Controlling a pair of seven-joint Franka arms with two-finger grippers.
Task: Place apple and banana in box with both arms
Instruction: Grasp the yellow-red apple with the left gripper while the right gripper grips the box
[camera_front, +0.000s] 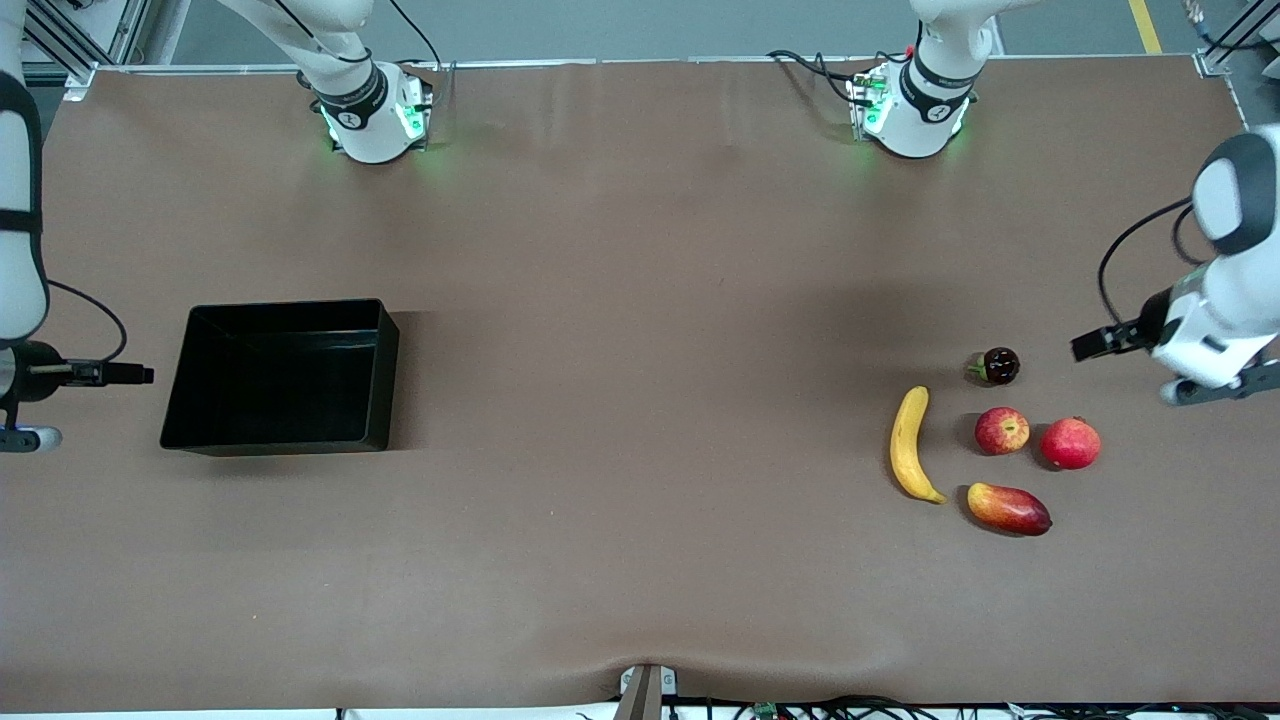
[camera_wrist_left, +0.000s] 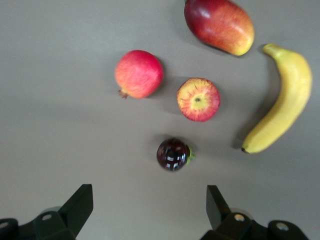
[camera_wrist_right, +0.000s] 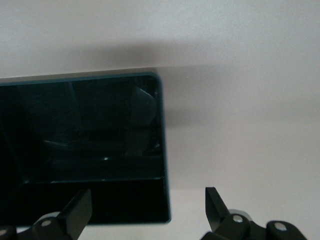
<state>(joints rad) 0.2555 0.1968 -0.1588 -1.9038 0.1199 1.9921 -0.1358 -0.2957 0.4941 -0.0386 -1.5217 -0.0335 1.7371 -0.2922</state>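
Note:
The apple, red with yellowish streaks, lies on the table toward the left arm's end, in a cluster of fruit. The long yellow banana lies beside it. The black box stands empty toward the right arm's end. My left gripper hangs open and empty over the table beside the fruit. Its wrist view shows the apple and the banana ahead of its open gripper. My right gripper hangs open and empty over the table beside the box; its wrist view shows a box corner.
A uniformly red round fruit lies beside the apple. A red-yellow mango lies nearer to the front camera. A small dark glossy fruit lies farther from it, closest to the left gripper in its wrist view.

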